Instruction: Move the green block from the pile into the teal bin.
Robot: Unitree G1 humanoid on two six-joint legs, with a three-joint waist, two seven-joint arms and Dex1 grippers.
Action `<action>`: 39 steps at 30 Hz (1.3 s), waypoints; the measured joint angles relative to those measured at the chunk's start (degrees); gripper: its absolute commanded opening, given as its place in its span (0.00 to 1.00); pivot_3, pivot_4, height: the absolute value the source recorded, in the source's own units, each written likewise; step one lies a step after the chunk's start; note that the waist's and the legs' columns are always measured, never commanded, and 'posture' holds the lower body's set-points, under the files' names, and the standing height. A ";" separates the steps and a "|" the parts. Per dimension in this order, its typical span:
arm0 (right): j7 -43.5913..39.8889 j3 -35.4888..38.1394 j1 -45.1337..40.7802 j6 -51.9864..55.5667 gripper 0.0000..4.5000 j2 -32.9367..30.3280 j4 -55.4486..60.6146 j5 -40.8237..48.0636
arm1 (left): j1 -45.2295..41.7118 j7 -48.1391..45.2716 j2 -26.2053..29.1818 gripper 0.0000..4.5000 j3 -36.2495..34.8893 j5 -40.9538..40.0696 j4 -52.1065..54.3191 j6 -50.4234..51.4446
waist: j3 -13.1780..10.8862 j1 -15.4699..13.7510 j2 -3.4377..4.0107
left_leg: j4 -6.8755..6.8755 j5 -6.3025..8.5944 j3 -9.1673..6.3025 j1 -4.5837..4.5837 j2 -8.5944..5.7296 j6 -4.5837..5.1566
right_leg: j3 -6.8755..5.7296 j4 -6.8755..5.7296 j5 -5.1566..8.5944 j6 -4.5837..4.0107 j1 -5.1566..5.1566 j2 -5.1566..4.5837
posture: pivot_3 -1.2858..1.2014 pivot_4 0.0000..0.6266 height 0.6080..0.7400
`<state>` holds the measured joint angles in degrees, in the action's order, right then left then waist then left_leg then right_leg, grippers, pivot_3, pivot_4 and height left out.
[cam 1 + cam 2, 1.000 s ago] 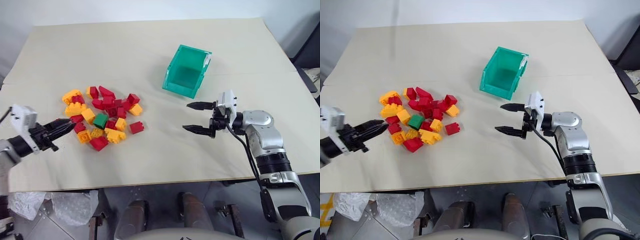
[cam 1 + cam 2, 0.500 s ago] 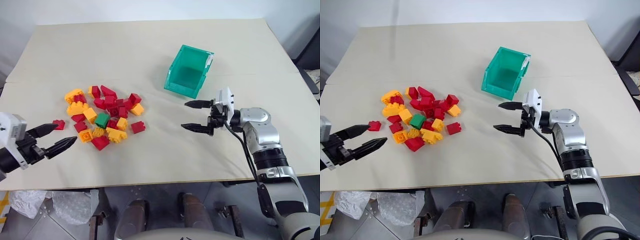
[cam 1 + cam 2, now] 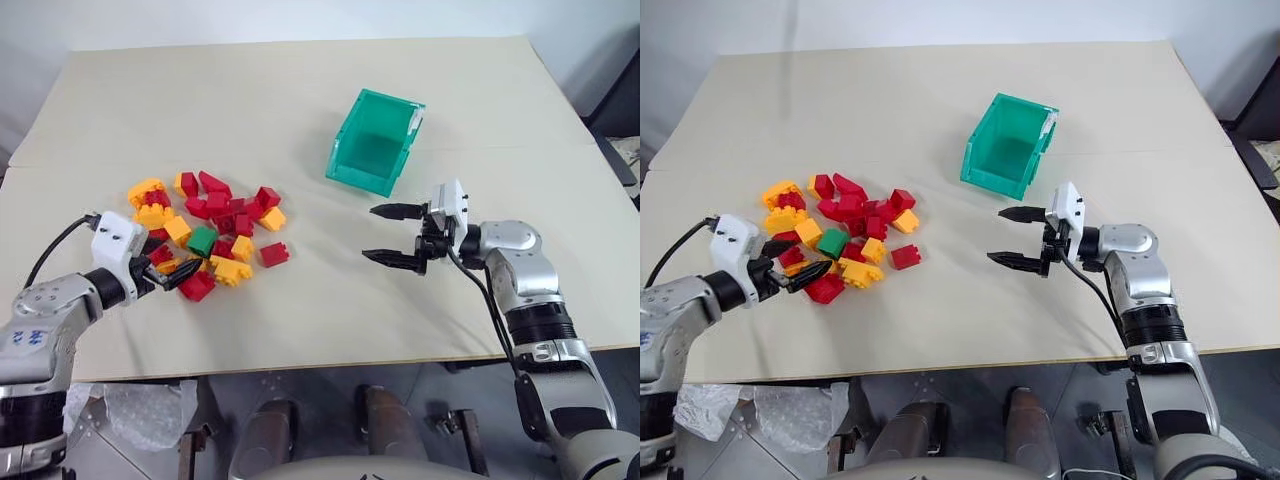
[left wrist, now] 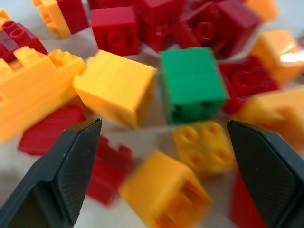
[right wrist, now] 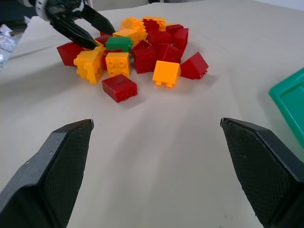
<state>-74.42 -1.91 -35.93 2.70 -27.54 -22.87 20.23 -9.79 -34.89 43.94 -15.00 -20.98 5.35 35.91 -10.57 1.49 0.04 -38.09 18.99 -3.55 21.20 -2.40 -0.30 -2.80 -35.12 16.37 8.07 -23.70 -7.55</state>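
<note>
My left gripper (image 3: 172,271) has swung back in from the table's left edge to the pile (image 3: 205,232), its jaws spread wide and empty, now at the bricks just short of the green block (image 3: 202,240) (one green among some two dozen red and yellow-orange). That block sits in the pile's middle, well apart from the single teal bin (image 3: 374,141). My right gripper (image 3: 394,236) has not moved, hanging fully open with nothing in it, near the bin.

Beige table (image 3: 300,100) against a pale wall (image 3: 300,15); grey floor (image 3: 440,390) below.
</note>
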 measured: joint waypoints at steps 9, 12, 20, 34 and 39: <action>2.03 0.12 1.44 0.44 1.00 -0.26 2.27 0.02 | -12.83 -1.40 -1.16 0.99 8.35 5.42 -12.30 -1.54 | 0.03 -0.73 0.05 | -0.18 -0.01 0.10 -0.06 -0.06 0.02 | 0.05 -0.23 0.00 0.01 0.02 -0.04 | 0.52 0.24 1.00; 2.56 0.12 1.51 0.79 1.00 -0.28 2.54 0.03 | -15.28 -2.25 -1.57 0.95 9.80 5.93 -14.93 -1.74 | 0.05 -1.41 0.09 | -0.21 -0.04 0.12 -0.12 -0.06 0.01 | 0.07 -0.31 0.00 0.01 0.04 -0.05 | 0.52 0.24 1.00; 3.30 0.15 2.45 0.99 1.00 -0.50 3.33 0.03 | -19.61 -2.44 -3.57 0.62 10.78 8.01 -19.56 -3.64 | 0.11 -1.99 0.18 | -0.42 -0.13 0.09 -0.20 -0.14 -0.01 | 0.13 -0.42 -0.01 0.00 0.09 -0.09 | 0.52 0.24 1.00; 5.39 1.28 3.60 1.25 1.00 -1.64 4.95 0.17 | -14.62 -10.14 -2.64 0.62 -0.35 -4.00 -8.37 1.89 | 0.01 -1.24 0.02 | -0.16 -0.10 0.09 0.06 -0.02 -0.01 | 0.11 -0.30 -0.01 0.00 -0.14 -0.04 | 0.52 0.24 1.00; 6.52 2.26 4.06 1.36 1.00 -1.69 5.70 0.36 | -14.80 -14.44 -1.29 0.62 -2.02 -8.11 -2.78 1.06 | 0.01 -1.26 0.02 | -0.17 -0.10 0.11 0.03 -0.04 -0.01 | 0.11 -0.28 -0.01 0.00 -0.09 -0.05 | 0.52 0.24 1.00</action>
<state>-67.90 0.36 -31.87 4.07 -29.23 -17.17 20.58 -24.59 -49.33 42.65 -17.02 -29.09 2.57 36.97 -10.56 0.23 0.06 -38.26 18.89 -3.44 21.23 -2.44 -0.31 -2.69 -35.40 16.36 8.07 -23.80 -7.59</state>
